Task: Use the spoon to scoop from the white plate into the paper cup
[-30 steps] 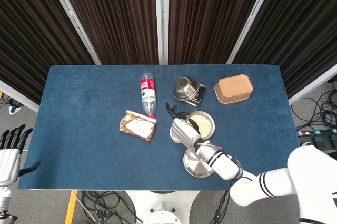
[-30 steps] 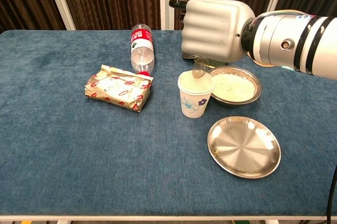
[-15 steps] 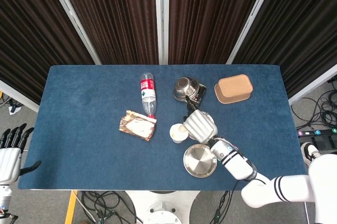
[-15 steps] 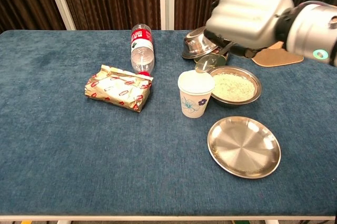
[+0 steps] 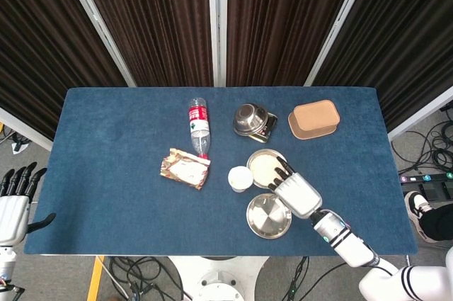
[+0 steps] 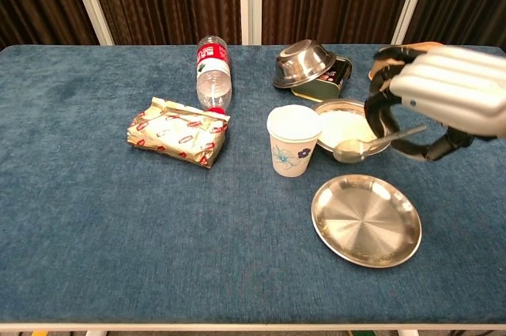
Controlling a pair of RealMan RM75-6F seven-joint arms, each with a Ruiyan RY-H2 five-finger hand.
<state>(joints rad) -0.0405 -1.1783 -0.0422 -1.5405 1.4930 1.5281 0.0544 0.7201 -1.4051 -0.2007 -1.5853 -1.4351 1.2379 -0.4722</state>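
Right hand point(image 6: 443, 103) at right-centre of chest view, fingers curled around the handle of a spoon point(image 6: 371, 144); the spoon bowl hangs over the near rim of the plate of white grains point(image 6: 342, 124), handle running right into the hand. In the head view the same hand point(image 5: 297, 192) sits lower right of centre, over the edge between the grain plate point(image 5: 263, 167) and an empty steel plate point(image 5: 267, 216). Paper cup point(image 6: 293, 141) stands upright just left of the grain plate, touching or nearly touching its rim; cannot tell which. Empty steel plate point(image 6: 366, 220) lies in front, near the surface's front edge. Behind the grain plate a steel bowl point(image 6: 302, 59) tilts against a dark tin point(image 6: 326, 79). A brown lidded box point(image 5: 313, 119) sits upper right, well back from the right edge of the surface point(image 5: 113, 152). Water bottle point(image 6: 212, 71) lies on its side at upper centre, cap pointing toward the foil snack pack point(image 6: 178, 131). Left third of the blue surface and its front strip are open room. Left hand point(image 5: 14, 198) is off the surface at lower left of the head view, fingers spread, holding nothing.
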